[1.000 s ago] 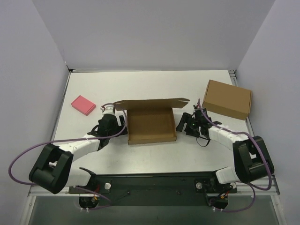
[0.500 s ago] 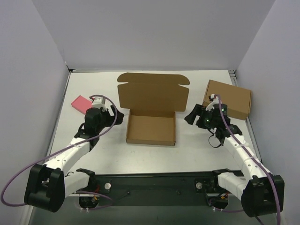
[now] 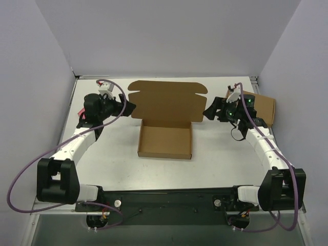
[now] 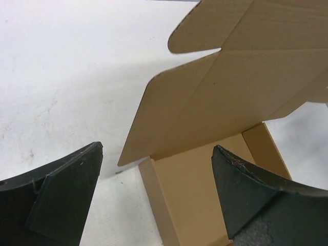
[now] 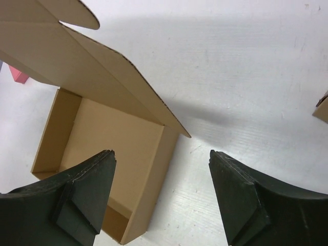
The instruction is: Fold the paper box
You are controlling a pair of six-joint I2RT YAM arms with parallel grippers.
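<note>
Paper box [image 3: 165, 140]: brown cardboard tray formed, lid standing open.

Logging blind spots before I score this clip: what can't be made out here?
Pink block: only a corner shows past the paper box lid, right wrist view; left arm covers it from above.
Second box: right arm covers its left end, top view.
Paper box front wall: behind a finger or below the frame, wrist views.

The left arm [image 3: 77, 141] is hiding most of the pink block [image 3: 80, 110], and the right arm [image 3: 261, 143] is covering the second box's [image 3: 265, 108] left part. Both wrist views are cropping the paper box's [image 4: 230, 87] lid.
</note>
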